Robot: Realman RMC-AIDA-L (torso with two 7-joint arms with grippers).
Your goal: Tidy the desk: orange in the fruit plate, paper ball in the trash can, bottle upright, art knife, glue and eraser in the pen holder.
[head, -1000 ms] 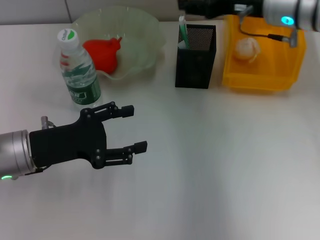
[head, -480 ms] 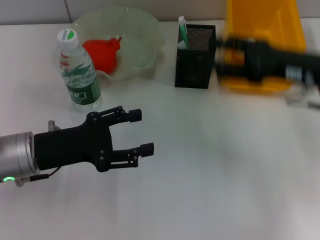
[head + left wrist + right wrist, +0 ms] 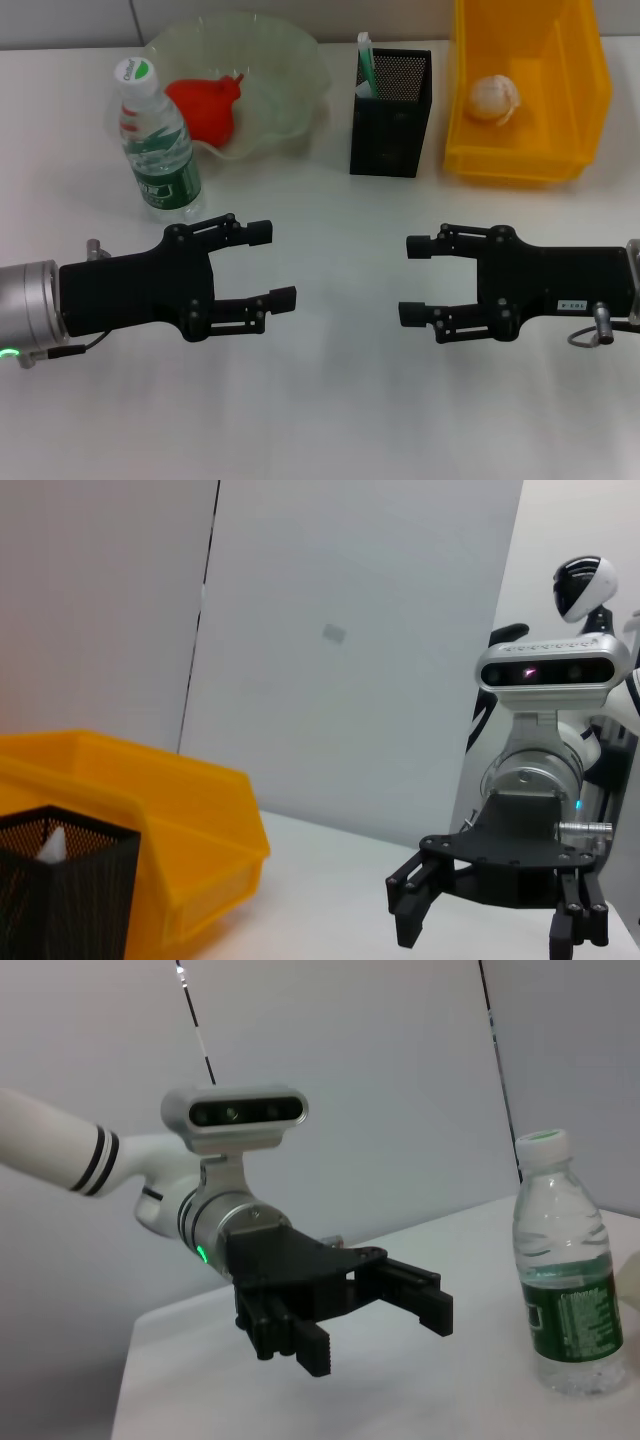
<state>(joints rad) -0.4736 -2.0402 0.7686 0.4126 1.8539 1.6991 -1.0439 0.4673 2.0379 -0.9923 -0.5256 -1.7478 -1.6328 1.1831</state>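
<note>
The water bottle (image 3: 155,140) stands upright at the back left; it also shows in the right wrist view (image 3: 565,1290). A red fruit-like object (image 3: 205,108) lies in the pale green fruit plate (image 3: 290,40). The black mesh pen holder (image 3: 390,130) has a green-and-white item (image 3: 365,62) sticking out of it. The paper ball (image 3: 495,98) lies in the yellow bin (image 3: 520,162). My left gripper (image 3: 272,264) is open and empty over the table's front left. My right gripper (image 3: 411,279) is open and empty at the front right, facing it.
In the left wrist view the yellow bin (image 3: 150,810), the pen holder (image 3: 60,890) and my right gripper (image 3: 485,935) show. The right wrist view shows my left gripper (image 3: 370,1328). Bare white table lies between the two grippers.
My right arm has swung from over the yellow bin at the back down to the front right. The paper ball stays in the bin. My left gripper has barely moved.
</note>
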